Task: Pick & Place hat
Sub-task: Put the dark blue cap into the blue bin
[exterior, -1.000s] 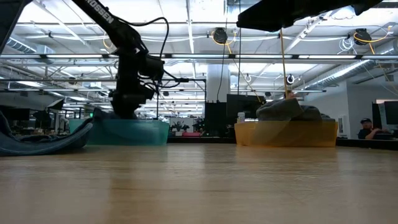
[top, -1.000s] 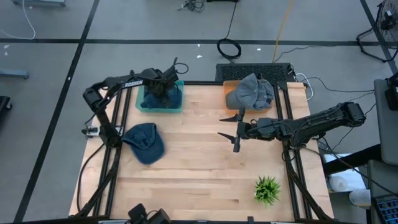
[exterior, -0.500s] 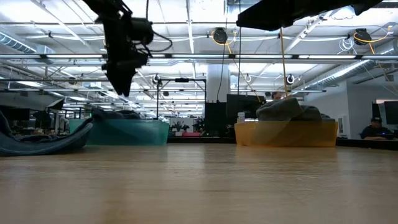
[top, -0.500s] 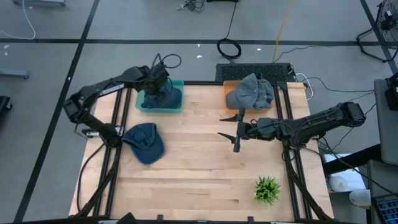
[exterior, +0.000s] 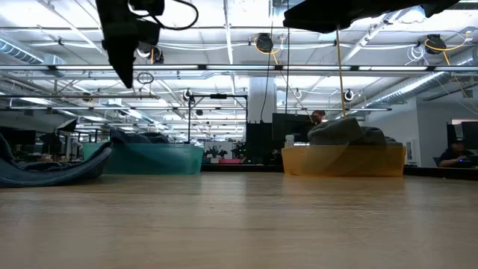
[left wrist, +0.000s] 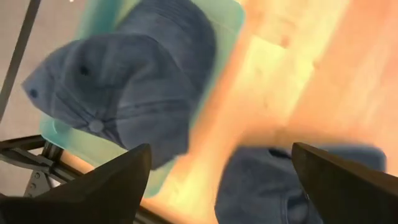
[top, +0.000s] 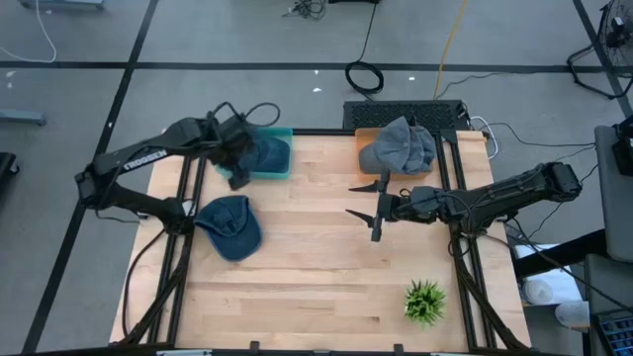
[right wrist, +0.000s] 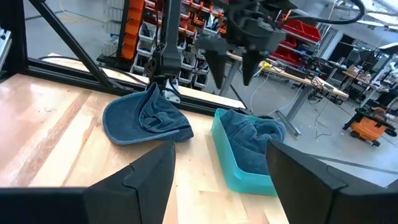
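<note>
The wooden table (top: 316, 267) holds two small bins at its far edge. The teal bin (top: 280, 158) has a blue hat (left wrist: 143, 81) lying inside it, and the hat fills most of the bin. The orange bin (top: 366, 138) sits further along the same edge, and a grey hat (top: 398, 146) is piled in it and sticks up over its rim.

Another blue hat (top: 229, 225) lies flat on the table, near the teal bin and closer to the front of the table. It is not in any bin. In the low view this hat (exterior: 45, 170) lies just beside the teal bin (exterior: 153, 158).

The left gripper (top: 233, 166) hangs in the air over the corner of the teal bin. Its two fingers (left wrist: 93, 190) are spread wide apart and hold nothing. It is up above the hat in the bin and does not touch it.

The right gripper (top: 374, 211) waits over the middle of the table, near the orange bin. Its fingers (right wrist: 140, 180) are partly apart and nothing is between them.

A little green plant (top: 425, 302) stands on the table, well apart from the teal bin, near the front edge on the right arm's side.
</note>
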Robot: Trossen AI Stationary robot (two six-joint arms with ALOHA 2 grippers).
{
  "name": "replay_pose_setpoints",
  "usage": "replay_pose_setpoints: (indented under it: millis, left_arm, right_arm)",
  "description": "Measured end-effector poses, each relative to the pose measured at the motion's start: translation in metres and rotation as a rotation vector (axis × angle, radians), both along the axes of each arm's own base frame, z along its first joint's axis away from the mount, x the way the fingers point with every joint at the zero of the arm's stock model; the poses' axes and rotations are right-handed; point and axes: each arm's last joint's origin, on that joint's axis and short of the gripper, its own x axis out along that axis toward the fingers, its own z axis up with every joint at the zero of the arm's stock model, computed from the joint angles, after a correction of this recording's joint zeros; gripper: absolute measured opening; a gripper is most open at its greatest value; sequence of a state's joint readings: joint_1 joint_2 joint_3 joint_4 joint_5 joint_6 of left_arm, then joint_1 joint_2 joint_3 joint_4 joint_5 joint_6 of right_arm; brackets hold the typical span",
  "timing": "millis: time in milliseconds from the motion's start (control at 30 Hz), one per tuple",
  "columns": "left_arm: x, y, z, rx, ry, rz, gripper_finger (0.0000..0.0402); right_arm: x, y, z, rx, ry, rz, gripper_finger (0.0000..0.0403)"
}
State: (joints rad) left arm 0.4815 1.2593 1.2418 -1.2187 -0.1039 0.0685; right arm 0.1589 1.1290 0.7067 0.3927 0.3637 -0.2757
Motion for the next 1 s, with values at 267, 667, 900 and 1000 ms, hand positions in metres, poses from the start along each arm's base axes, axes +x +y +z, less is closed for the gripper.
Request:
replay_pose_setpoints:
  millis: [267, 667, 900, 1000]
  left_arm:
    - [-0.007, -0.038, 0.007, -0.033, 0.038, -0.115, 0.0359]
    - [-0.007, -0.093, 0.007, -0.213, 0.087, -0.190, 0.0348]
    - [-0.012, -0.133, 0.007, -0.281, 0.132, -0.284, 0.0337]
    - [-0.017, -0.152, 0.007, -0.283, 0.145, -0.349, 0.0335]
  right_arm:
    - [0.000, 0.000, 0.000, 0.000, 0.000, 0.000, 0.0240]
    - [0.000, 0.000, 0.000, 0.053, -0.010, -0.003, 0.0240]
    - [0.000, 0.000, 0.000, 0.053, -0.010, -0.003, 0.0240]
    - [0.000, 0.000, 0.000, 0.053, -0.010, -0.003, 0.0240]
